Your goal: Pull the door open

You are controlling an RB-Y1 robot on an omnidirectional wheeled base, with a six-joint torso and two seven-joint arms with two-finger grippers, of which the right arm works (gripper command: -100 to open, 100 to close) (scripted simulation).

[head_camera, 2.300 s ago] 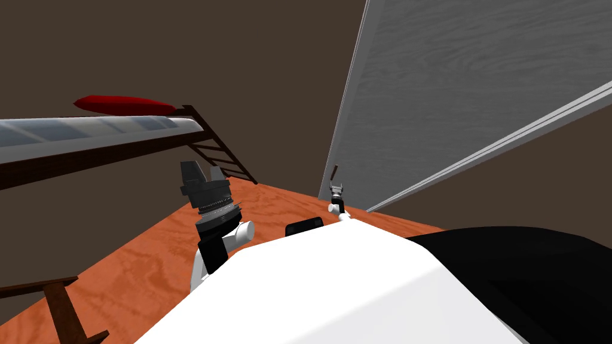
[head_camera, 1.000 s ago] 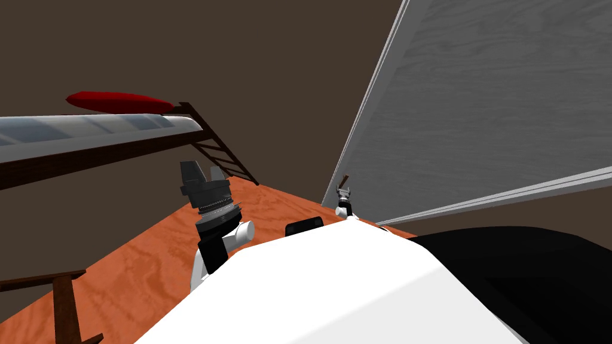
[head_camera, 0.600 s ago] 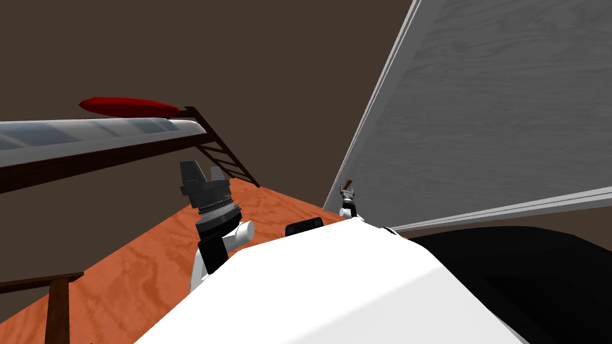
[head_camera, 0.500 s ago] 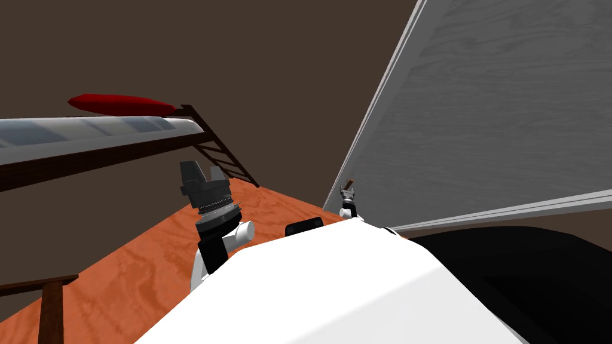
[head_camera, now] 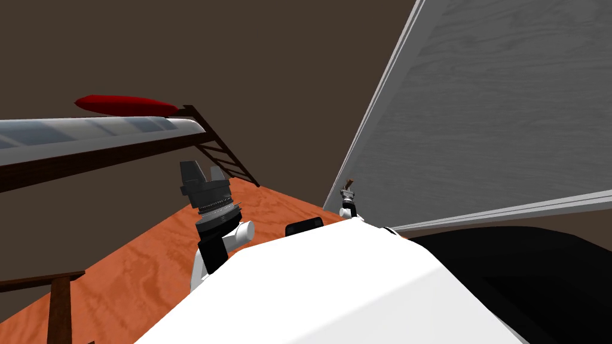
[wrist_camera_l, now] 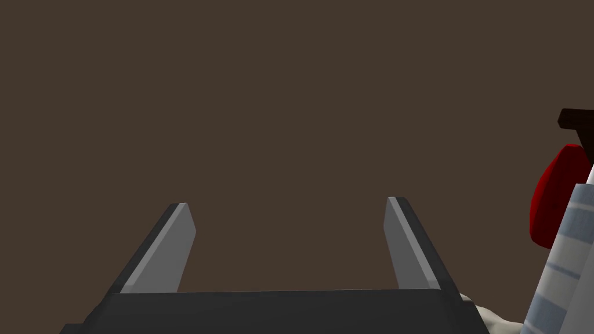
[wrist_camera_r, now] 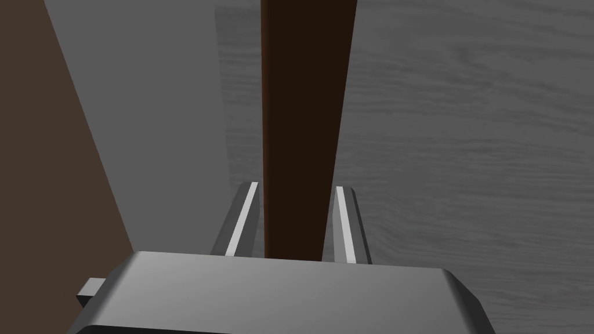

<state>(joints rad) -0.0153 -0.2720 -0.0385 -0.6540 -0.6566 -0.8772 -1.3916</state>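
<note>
Brown wall (head_camera: 239,54) and orange floor (head_camera: 149,263) lay around me, and the grey door (head_camera: 496,107) rose on my right.

Both fingers (wrist_camera_r: 343,220) of my right gripper (wrist_camera_r: 297,187) were astride the dark brown handle (wrist_camera_r: 304,116), one beside each flank with a narrow gap showing. The handle ran as a long bar straight out from between them, so its long axis lay along the gripper's own line of reach. Behind it was the door's grained grey face. A paler grey strip (wrist_camera_r: 145,116) stood just beside the bar; I could not tell whether it was the door's edge or the frame. From the head, that gripper was small, at the foot of the door's near edge, with the bar's tip slanting up out of it.

I judged the handle well between the fingers and the pull under way, though I could not tell how far the door stood open. The next move turned on one thing: the door's face lay beyond the bar, so the draw had to come off that face and back toward me, across the bar and not along it, or the fingers might slide off its end.

My left gripper (wrist_camera_l: 290,203) was spread wide and empty, facing the wall on my left, well apart from the door and near the bed (head_camera: 89,128) with its red pillow (head_camera: 125,105) and ladder (head_camera: 221,152). The right arm was by far the nearer
</note>
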